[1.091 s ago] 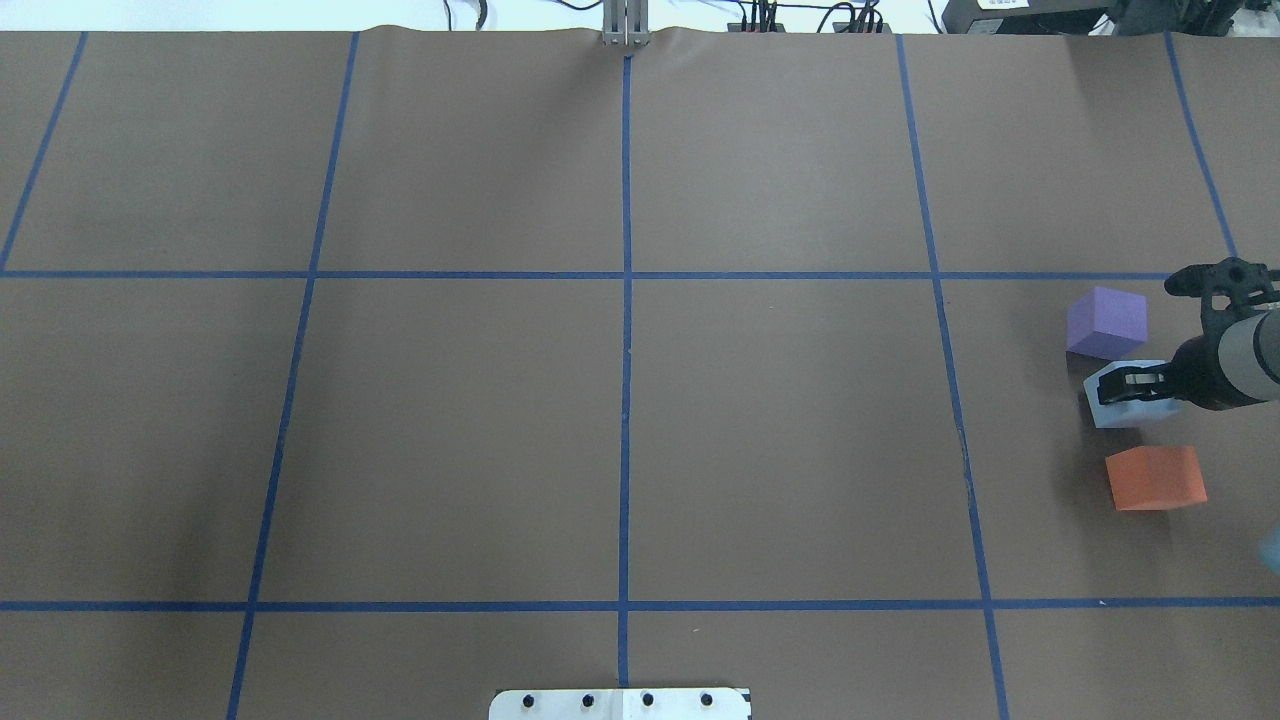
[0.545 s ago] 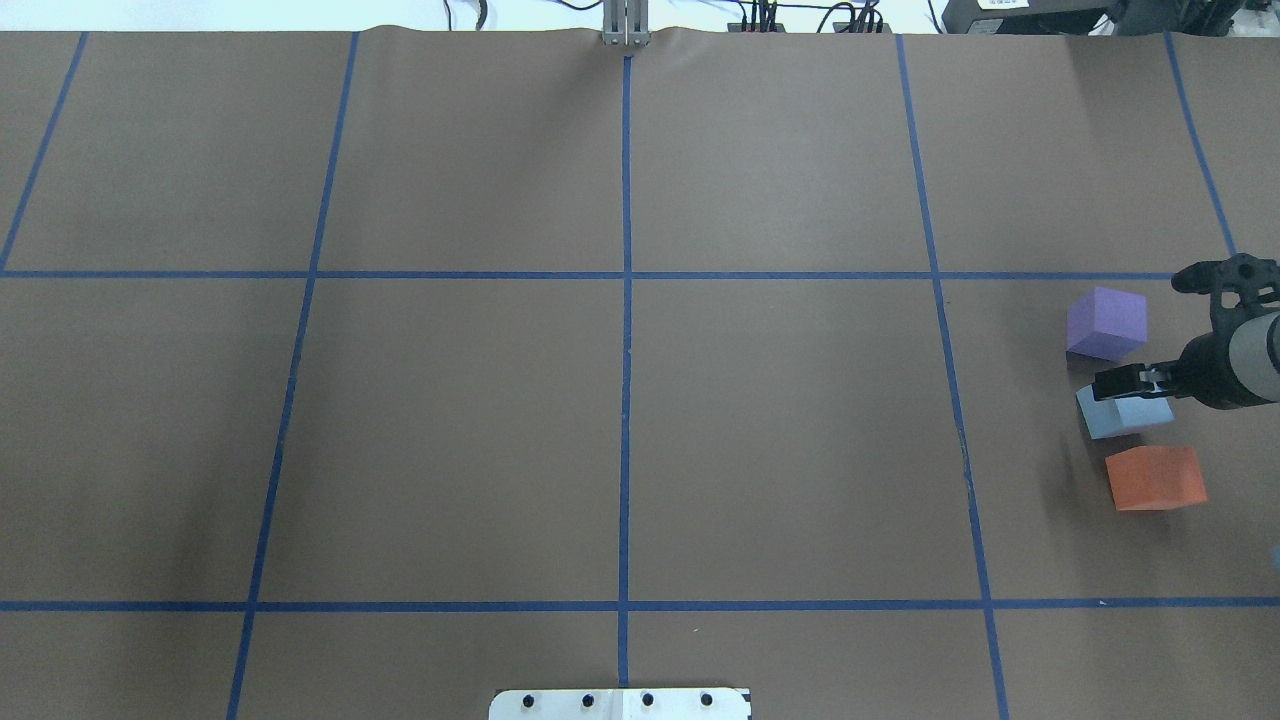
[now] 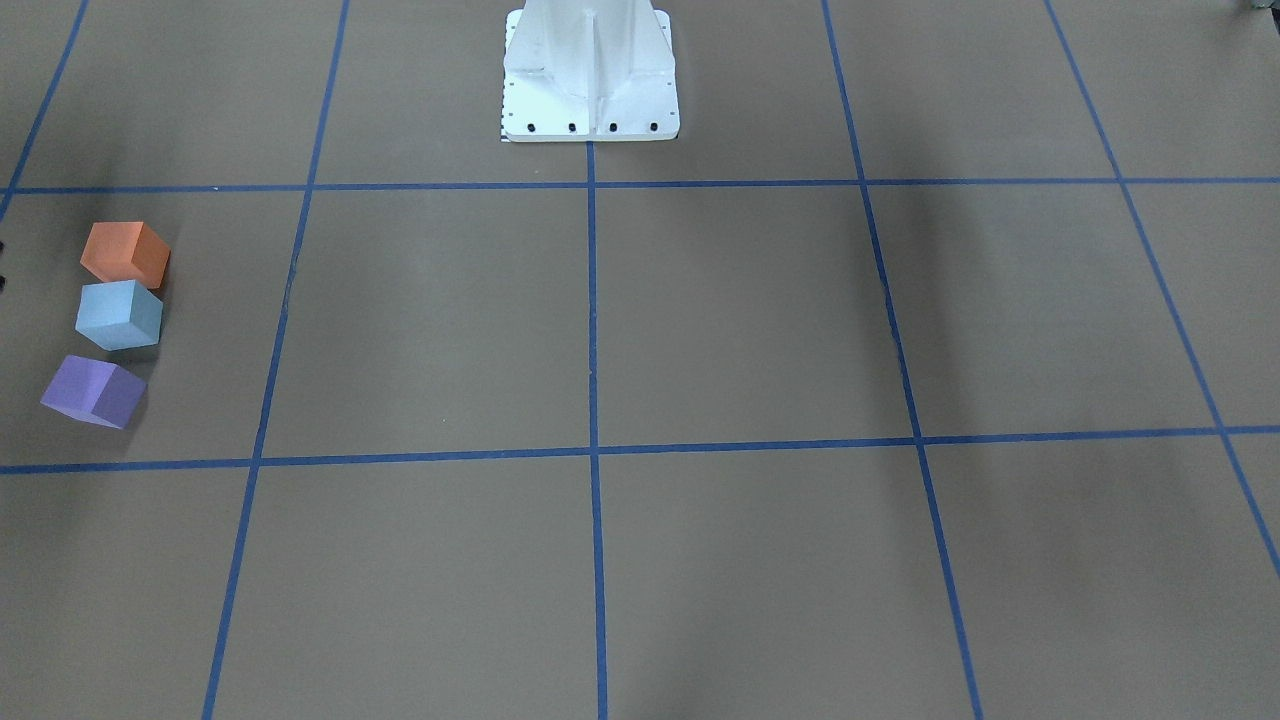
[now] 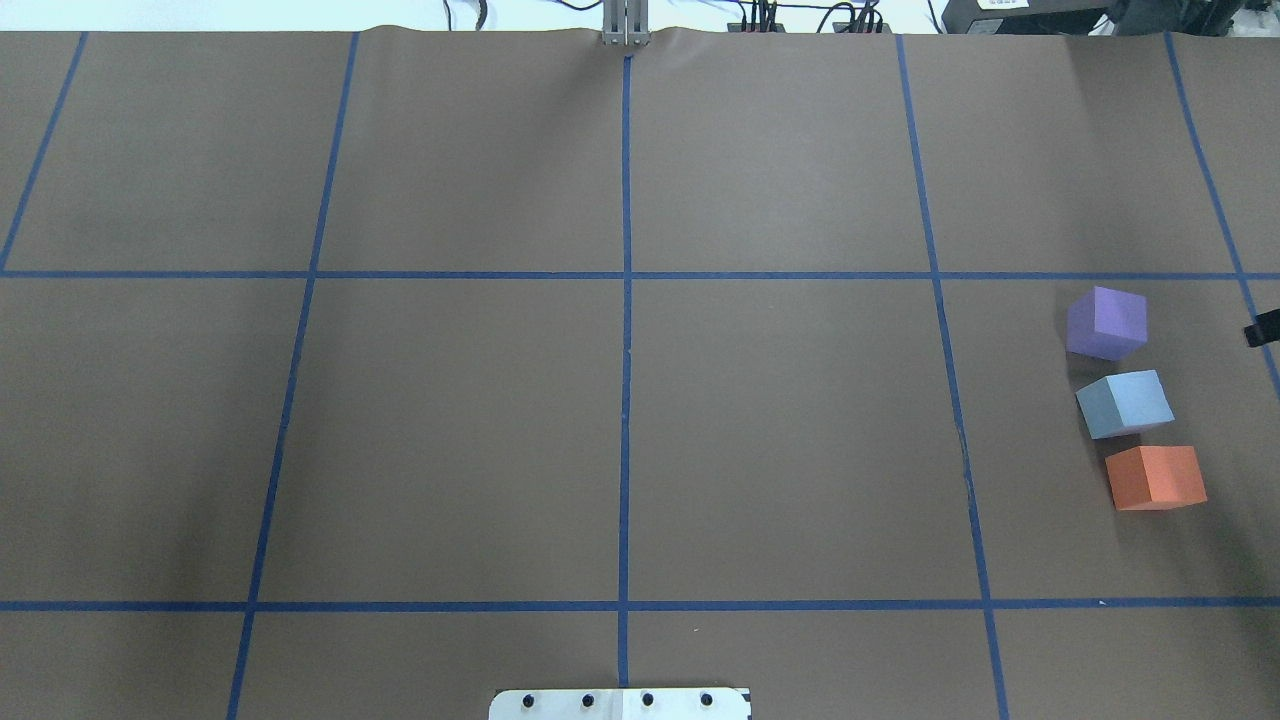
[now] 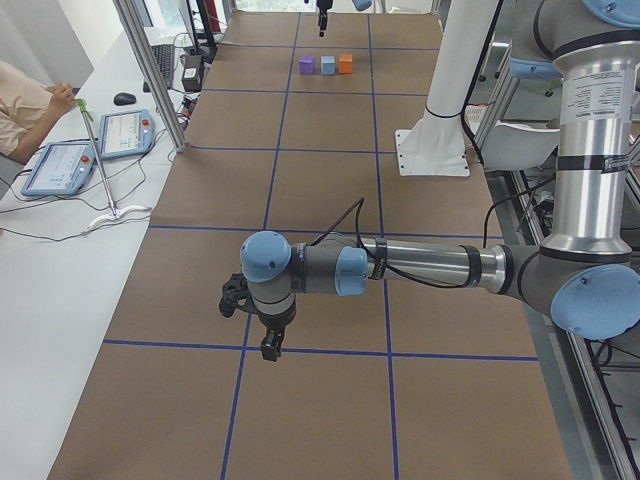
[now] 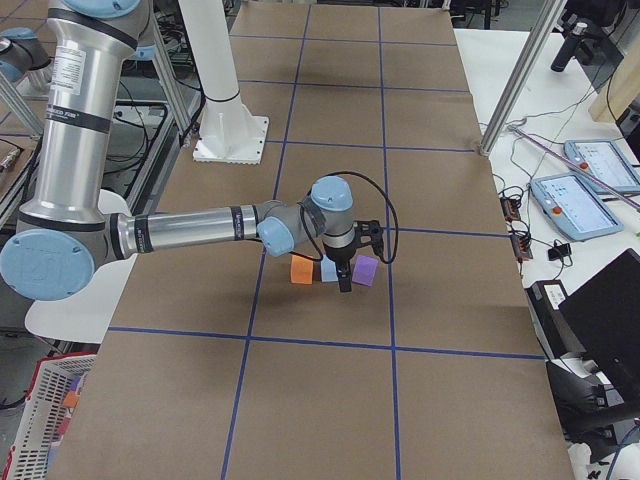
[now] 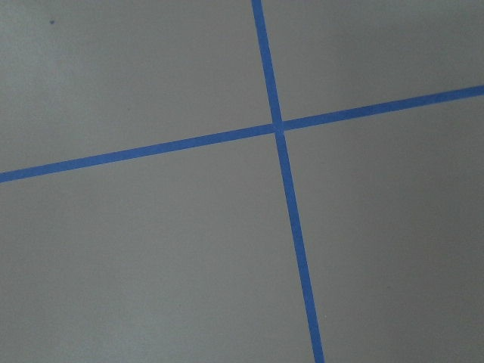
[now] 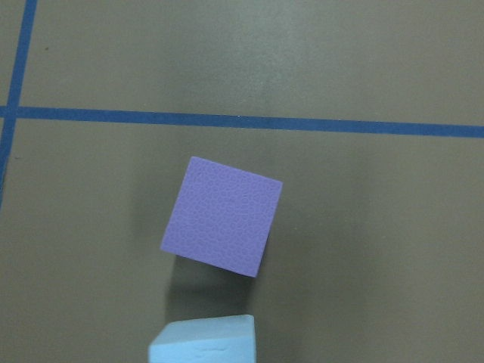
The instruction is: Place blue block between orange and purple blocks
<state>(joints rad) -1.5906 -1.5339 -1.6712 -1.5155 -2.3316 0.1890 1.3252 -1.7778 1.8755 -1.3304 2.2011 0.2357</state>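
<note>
Placement looks done, judging from how things lie: the blue block [image 4: 1125, 403] sits on the tabletop [image 4: 780, 420] near its right edge, roughly midway between the robot's edge and the far edge. The purple block [image 4: 1106, 322] lies on its far side and the orange block [image 4: 1156, 477] on its near side. All three rest flat in a short, slightly crooked row, each turned a little askew to the tape grid. A shadowed gap separates blue from purple in the right wrist view. Blue and orange are very close, and I cannot tell whether they touch.

The right hand [image 6: 345, 280] hangs above the row with nothing visibly in it. Only a dark sliver of it shows at the overhead view's rim, so I cannot tell whether its fingers are apart or together. The left hand [image 5: 271, 345] hovers over bare tabletop toward the left edge, well apart from the blocks. Its state cannot be told either.

If the blue block needed straightening, it would probably handle easily. The pebbled matte faces suggest foam: light, slightly yielding, not slippery, not fragile. The best hold would be on the two side faces that look toward the right edge and the tabletop's middle, since the other two face close neighbours. The wrist should turn to match the block's skew, with only a light squeeze.
</note>
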